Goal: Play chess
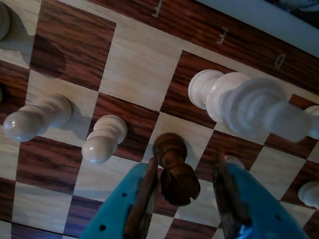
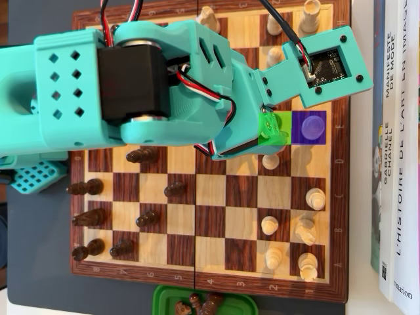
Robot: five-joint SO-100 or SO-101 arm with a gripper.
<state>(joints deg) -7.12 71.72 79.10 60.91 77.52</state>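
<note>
As the wrist view looked steeply down onto the wooden chessboard (image 1: 144, 74), the turquoise two-finger gripper (image 1: 185, 191) entered from the bottom edge with its jaws spread, one finger either side of a dark brown wooden rook (image 1: 174, 169). The left finger (image 1: 142, 199) lay against or just beside the rook's base; the right finger (image 1: 229, 199) stood clear of it, so the gripper was parted and not clamped on the piece. The rook stood on a pale square. Two pale wooden pawns (image 1: 102, 139) and (image 1: 35, 119) stood to the left in that view, on neighbouring squares. A tall white piece (image 1: 249, 104) stood to the upper right, its top blurred. Edge letters E and D showed on the board's border.

Seen from the overhead view, the turquoise arm (image 2: 144, 79) reached from the left edge across the upper half of the chessboard (image 2: 210, 275), covering most of the squares beneath it. Its black servo (image 2: 134, 82) sat mid-arm, and the camera mount with circuit board (image 2: 325, 62) projected towards the upper right. The gripper tip could not be seen clearly there. A green square (image 2: 275, 126) and a purple square (image 2: 309, 126) were overlaid just below the wrist. Dark pieces (image 2: 88, 216) stood along the left files, white pieces (image 2: 305, 230) at the right. A green tray (image 2: 164, 302) holding dark pieces lay below the board, and books (image 2: 394, 144) lay along the right edge.
</note>
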